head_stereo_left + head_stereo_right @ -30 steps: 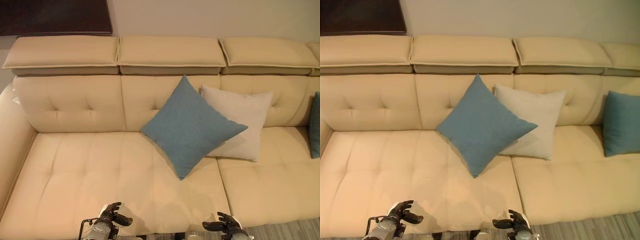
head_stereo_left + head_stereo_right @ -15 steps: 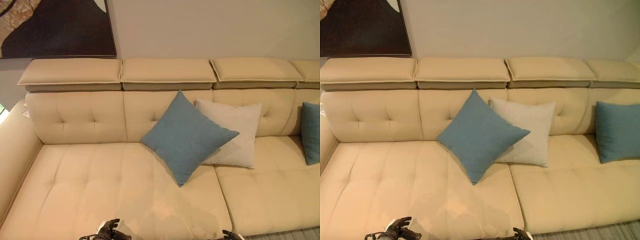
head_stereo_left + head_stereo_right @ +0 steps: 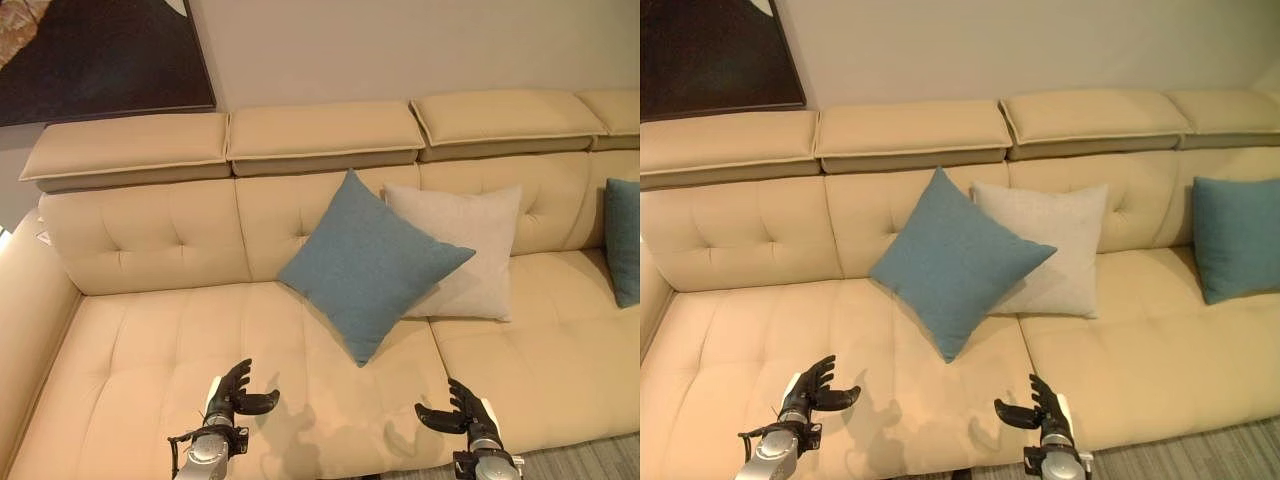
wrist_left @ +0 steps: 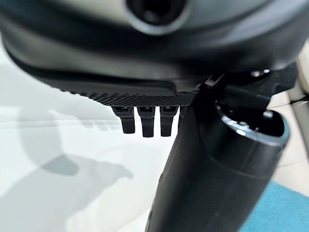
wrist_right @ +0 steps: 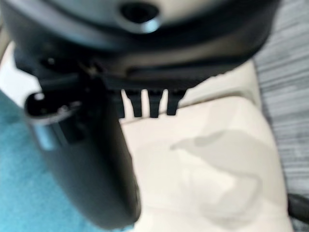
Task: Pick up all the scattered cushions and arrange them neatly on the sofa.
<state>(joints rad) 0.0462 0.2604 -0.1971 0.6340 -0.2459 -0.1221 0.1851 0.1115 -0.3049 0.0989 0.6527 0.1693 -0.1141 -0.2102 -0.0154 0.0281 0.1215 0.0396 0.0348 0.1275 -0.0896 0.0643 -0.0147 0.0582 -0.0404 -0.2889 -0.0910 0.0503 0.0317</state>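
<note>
Bare sofa [image 3: 150, 340] seat left of blue cushion [image 3: 370, 265].

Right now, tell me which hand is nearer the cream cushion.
Right. The right hand hovers over the seat's front edge, almost directly below the cream cushion; the left hand is farther off, beyond the blue cushion.

- home living room
- long cream sofa [image 3: 250, 340], tufted seats, headrests against plain far wall [image 3: 400, 45]
- blue cushion [image 3: 372, 262] and pale cushion [image 3: 465, 250] on it
- dark framed picture [image 3: 100, 55] far left
- grey striped floor [image 3: 1200, 455] near right
</note>
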